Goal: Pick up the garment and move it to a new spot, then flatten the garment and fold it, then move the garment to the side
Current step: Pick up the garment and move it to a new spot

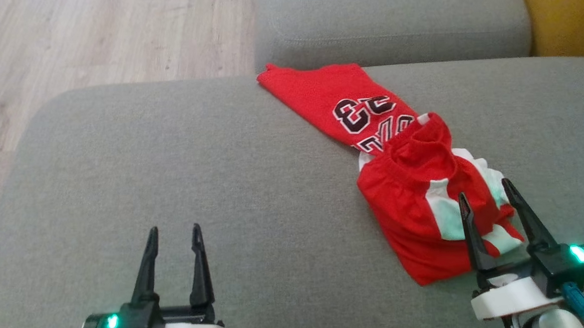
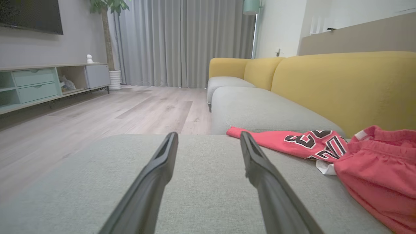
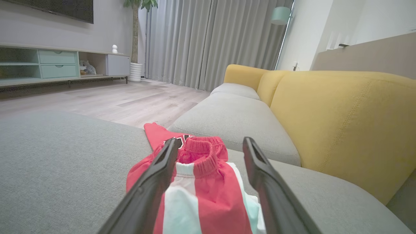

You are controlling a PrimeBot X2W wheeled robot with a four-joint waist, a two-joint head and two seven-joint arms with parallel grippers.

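grey sofa seat (image 1: 172, 165) w/ yellow backrest (image 3: 341, 123), wood floor (image 2: 97, 113) next to it. TV stand (image 2: 39, 84) + plant (image 2: 106, 35) by grey curtains (image 2: 169, 39), mint lamp (image 3: 281, 14) up top

I'm looking down on a broad grey sofa cushion (image 1: 171, 155) with rounded corners. A red garment (image 1: 404, 203) with white stripes lies bunched on its right part. One flatter end, printed with black-and-white numbers, stretches away to the cushion's far edge, right at the seam before a second grey cushion (image 1: 389, 19). Pale wood floor (image 1: 90, 39) runs beyond on my left.
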